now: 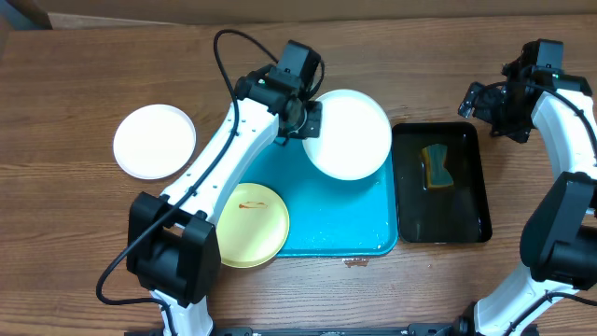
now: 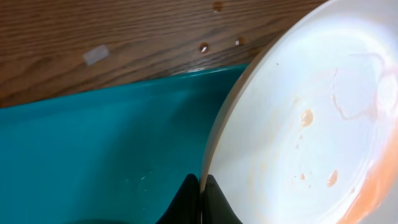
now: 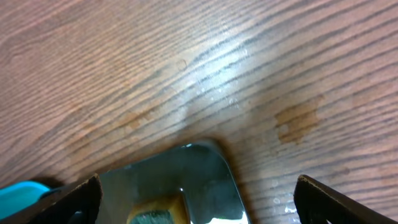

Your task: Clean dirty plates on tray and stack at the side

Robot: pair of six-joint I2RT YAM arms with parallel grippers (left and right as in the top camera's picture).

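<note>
While the left claw point(image 1: 308, 119) is pinching the left edge of the smeared white plate point(image 1: 350, 135), its two fingers are showing in the left wrist view drawn down to a thin gap with the plate's rim caught between them. That plate is being held over the far right corner of the tray point(image 1: 326, 229), overlapping the rim there. It is lifted clear of the tray, though how far is hard to tell. Thin reddish streaks and droplets are lying across its face, so the surface is probably wet and slick.

It is looking stiff, thin and light, likely plastic or melamine, so it should not be bending under a rim grip. A pinch at one edge, though, is leaving the whole disc free to swing or slide out. Biting well past the lip and onto the flat is looking safer than gripping the lip alone.

The right claw point(image 1: 492, 101) is hovering with its fingers spread wide over the table point(image 1: 75, 75), just beyond the far edge of the black tray point(image 1: 466, 210), where a sponge point(image 1: 436, 166) is lying.

The pale yellow-green plate point(image 1: 250, 226), carrying one small red smear, is resting at the tray's near left corner and hanging over its rim. A second white plate point(image 1: 154, 140), clean-looking, is lying on the table to the left, well apart from the tray.
</note>
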